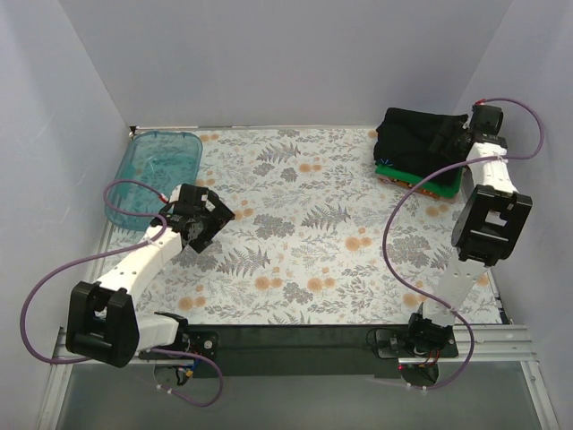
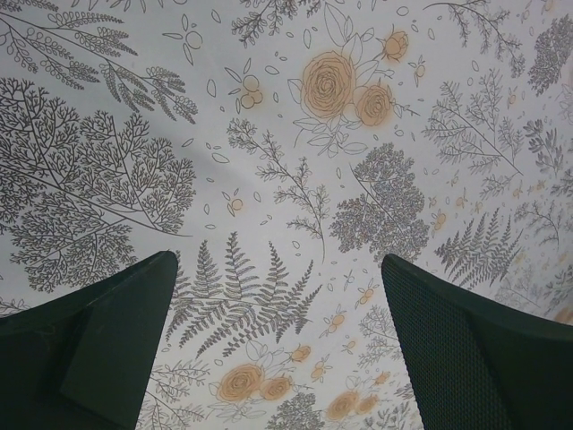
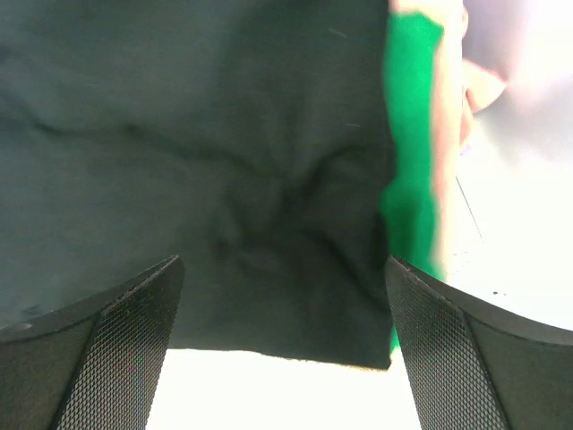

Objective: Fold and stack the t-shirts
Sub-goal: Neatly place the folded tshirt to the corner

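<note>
Tees (image 1: 414, 152) sit folded in a pile at the far right corner of the tabletop (image 1: 304, 235): black tee (image 1: 412, 133) on top, green tee (image 1: 421, 177) under it, an orange edge (image 1: 437, 191) lowest. The right end effector (image 1: 448, 141) hangs over the pile's right side, fingers spread wide, gripping nothing. The step looks like settling the stack. Pressing flat on the black cloth, rather than pinching it, should keep the lower layers from sliding. The left end effector (image 1: 208, 219) hovers wide and empty over bare print, near the tray (image 1: 157, 170). Only the right wrist view shows a pucker in the black cloth near its edge. Only the overhead shows the whole pile and both arms.
</note>
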You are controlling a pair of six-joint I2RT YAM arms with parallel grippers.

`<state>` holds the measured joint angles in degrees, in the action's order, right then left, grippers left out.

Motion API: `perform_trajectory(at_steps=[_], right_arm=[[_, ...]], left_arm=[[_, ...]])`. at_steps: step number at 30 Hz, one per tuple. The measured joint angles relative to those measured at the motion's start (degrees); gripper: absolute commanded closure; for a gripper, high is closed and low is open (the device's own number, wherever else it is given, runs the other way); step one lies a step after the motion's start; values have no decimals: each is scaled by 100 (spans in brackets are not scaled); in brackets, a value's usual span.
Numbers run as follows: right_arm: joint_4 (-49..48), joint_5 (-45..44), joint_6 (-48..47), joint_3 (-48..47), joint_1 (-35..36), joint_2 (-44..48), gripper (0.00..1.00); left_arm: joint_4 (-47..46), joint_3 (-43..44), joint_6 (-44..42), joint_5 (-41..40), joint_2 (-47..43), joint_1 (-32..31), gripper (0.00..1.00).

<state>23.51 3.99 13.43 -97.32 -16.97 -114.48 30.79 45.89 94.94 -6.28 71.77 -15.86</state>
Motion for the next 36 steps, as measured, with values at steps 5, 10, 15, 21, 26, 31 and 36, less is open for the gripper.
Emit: perform_trajectory(at_steps=[5,10,15,21,26,31,36], right_arm=[[2,-861,-118,-118,468,256,2],[26,-1449,-227,-581,804,157,2],[-111,-1274,-586,-1670,802,-678,2],[-199,-1088,-837,-2586,798,-1998,2],[-243,-992,-1054,-3025,800,-2723,2],[-264,-903,-1298,-3058,809,-2680,2],[-186,-1215,-1528,-2337,986,-1910,2]], left_arm=[[2,0,-2,13,-125,0,2],[2,0,0,7,-240,0,2],[2,0,0,7,-243,0,2],[0,2,0,7,-201,0,2],[0,4,0,7,-166,0,2],[0,66,0,15,-138,0,2],[4,136,-2,15,-170,0,2]])
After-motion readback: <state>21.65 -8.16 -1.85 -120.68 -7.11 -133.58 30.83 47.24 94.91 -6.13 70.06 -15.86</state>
